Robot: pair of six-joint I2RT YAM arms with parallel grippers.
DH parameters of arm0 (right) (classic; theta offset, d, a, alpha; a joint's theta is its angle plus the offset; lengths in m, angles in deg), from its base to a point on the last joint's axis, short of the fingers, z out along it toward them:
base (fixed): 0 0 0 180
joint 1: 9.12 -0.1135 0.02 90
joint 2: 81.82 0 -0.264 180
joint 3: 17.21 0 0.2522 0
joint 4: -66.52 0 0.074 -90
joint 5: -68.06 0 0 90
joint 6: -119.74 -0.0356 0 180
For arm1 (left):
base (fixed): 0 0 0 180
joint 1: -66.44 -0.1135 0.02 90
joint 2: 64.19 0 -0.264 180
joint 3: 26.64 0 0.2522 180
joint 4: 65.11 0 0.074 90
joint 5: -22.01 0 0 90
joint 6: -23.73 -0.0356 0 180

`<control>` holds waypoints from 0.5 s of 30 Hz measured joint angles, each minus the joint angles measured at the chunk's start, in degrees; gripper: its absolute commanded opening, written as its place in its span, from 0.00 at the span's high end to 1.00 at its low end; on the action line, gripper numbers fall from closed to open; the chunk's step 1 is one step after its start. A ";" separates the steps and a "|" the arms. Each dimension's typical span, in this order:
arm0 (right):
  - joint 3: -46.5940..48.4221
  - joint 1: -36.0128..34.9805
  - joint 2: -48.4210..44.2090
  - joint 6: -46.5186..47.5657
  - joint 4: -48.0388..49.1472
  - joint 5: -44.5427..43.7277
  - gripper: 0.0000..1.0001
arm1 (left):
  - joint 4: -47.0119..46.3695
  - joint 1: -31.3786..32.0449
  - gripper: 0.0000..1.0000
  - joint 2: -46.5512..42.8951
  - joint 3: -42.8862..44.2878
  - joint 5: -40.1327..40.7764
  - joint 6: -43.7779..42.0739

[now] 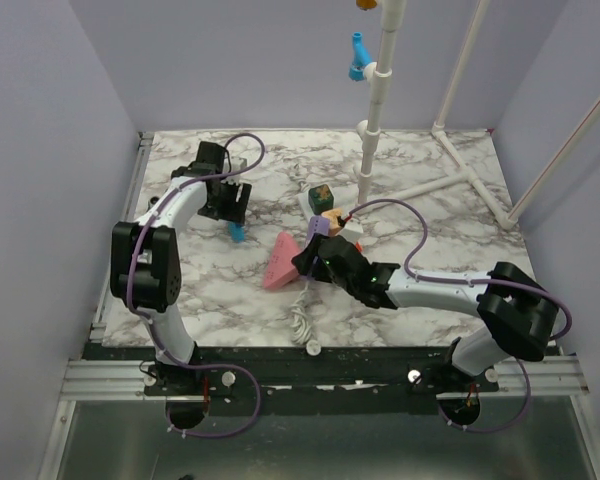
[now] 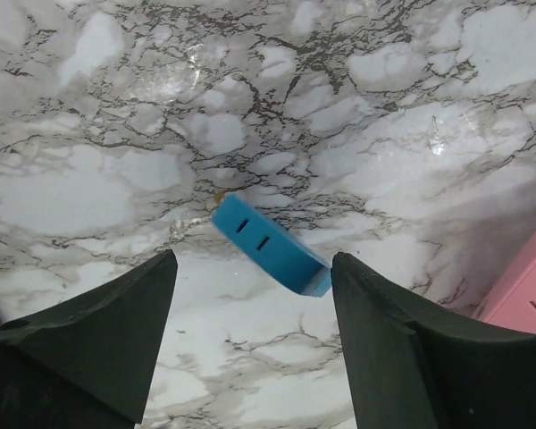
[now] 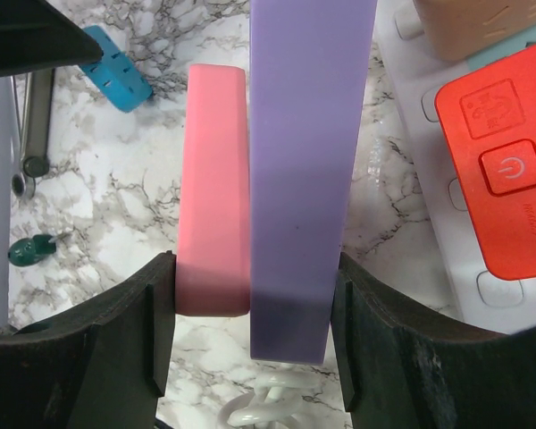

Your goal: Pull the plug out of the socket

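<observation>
Where the worktop (image 1: 430, 200) meets its near edge, a white cord (image 1: 300, 322) lies in loose loops. Just beyond it the right hand (image 3: 252, 268) reaches in from the right. Its fingers are spread wide, with a pink block (image 3: 213, 179) and a purple bar (image 3: 308, 161) side by side in the gap. Each finger sits at an outer face, but I cannot tell whether either presses. Immediately right of the purple bar, near the middle of the worktop, lies the socket (image 3: 409, 156), a white strip. It carries a red block (image 3: 500, 161) marked with a power symbol and, further along, an orange block (image 3: 482, 22). Farther back and to the left, well apart from the socket, the blue plug (image 2: 268, 246) stands tilted on one end on the marble, its two slots facing sideways. The left hand (image 2: 253, 259) hangs over it with its fingers wide apart and touching nothing. A white pipe frame (image 1: 375, 110) stands at the far right.
</observation>
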 measured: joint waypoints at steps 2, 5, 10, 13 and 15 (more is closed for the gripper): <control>-0.04 0.00 -0.02 0.00 0.07 0.02 0.99 | -0.22 -0.17 0.27 -0.04 0.00 0.00 -0.02; -0.04 0.00 -0.02 -0.02 0.07 0.11 0.99 | -0.20 -0.22 0.27 -0.09 -0.02 0.00 0.00; -0.04 0.00 -0.02 -0.02 0.07 0.39 0.99 | -0.22 -0.22 0.20 -2.38 -1.62 -0.02 -0.22; -0.04 0.00 -0.02 0.00 0.07 0.44 0.99 | -0.02 -0.22 0.19 -5.97 -3.45 -0.26 -0.63; -0.04 0.00 -0.02 0.00 0.07 0.46 0.99 | 0.11 -0.22 0.18 -8.94 -4.57 -1.84 -1.20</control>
